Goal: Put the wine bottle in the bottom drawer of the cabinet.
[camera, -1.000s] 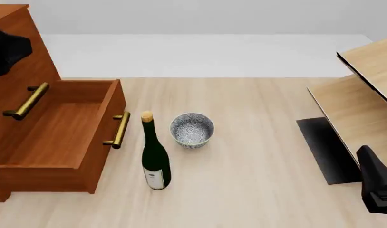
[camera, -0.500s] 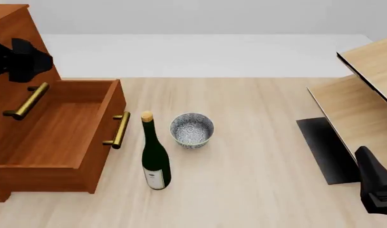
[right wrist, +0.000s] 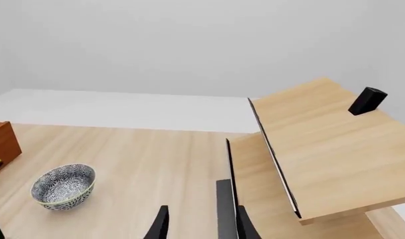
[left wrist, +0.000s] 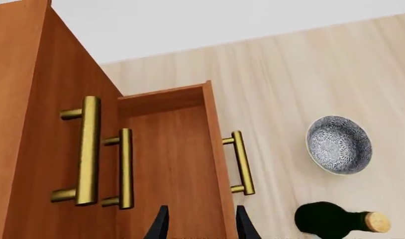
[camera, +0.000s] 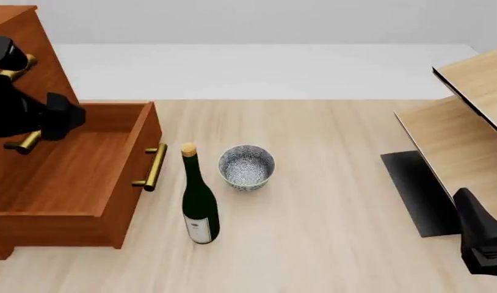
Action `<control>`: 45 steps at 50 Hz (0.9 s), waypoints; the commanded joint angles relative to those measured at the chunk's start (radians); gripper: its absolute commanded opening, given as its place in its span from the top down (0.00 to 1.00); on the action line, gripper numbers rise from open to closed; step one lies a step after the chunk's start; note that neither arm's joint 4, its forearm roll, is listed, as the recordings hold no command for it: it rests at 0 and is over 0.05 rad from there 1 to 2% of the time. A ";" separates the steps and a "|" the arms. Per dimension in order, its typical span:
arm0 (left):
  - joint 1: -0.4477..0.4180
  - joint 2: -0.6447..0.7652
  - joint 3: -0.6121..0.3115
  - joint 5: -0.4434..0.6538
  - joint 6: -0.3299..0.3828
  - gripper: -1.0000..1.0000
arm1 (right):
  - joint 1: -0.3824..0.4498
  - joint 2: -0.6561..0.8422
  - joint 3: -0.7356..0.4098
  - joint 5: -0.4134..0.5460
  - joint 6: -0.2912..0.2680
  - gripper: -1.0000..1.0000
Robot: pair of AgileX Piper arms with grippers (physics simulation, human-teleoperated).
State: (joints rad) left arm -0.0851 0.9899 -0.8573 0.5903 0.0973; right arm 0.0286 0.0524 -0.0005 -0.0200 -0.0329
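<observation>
Open bottom drawer (camera: 77,177), upright wine bottle (camera: 199,198) and both arms at the table.

At far left the cabinet (camera: 24,55) is shown with its bottom drawer pulled out and open on top; the left gripper (left wrist: 200,225) is held above the drawer interior with fingers apart, nothing between them. The wine bottle stands on the table (camera: 330,201) just beside the drawer's front handle (camera: 153,166), with the speckled bowl (camera: 246,166) near on its other side. Open tabletop separates these from the pale shelf unit (camera: 468,116). The right gripper (right wrist: 199,224) is seen parted and unloaded at far right.
</observation>
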 commanded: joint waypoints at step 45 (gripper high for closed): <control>-0.071 0.088 0.261 -0.261 -0.095 0.00 | 0.009 0.005 0.000 -0.002 -0.003 0.00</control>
State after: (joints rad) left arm -0.1469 1.0596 -0.6368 0.3711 0.0124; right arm 0.0364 0.0546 -0.0005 -0.0192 -0.0359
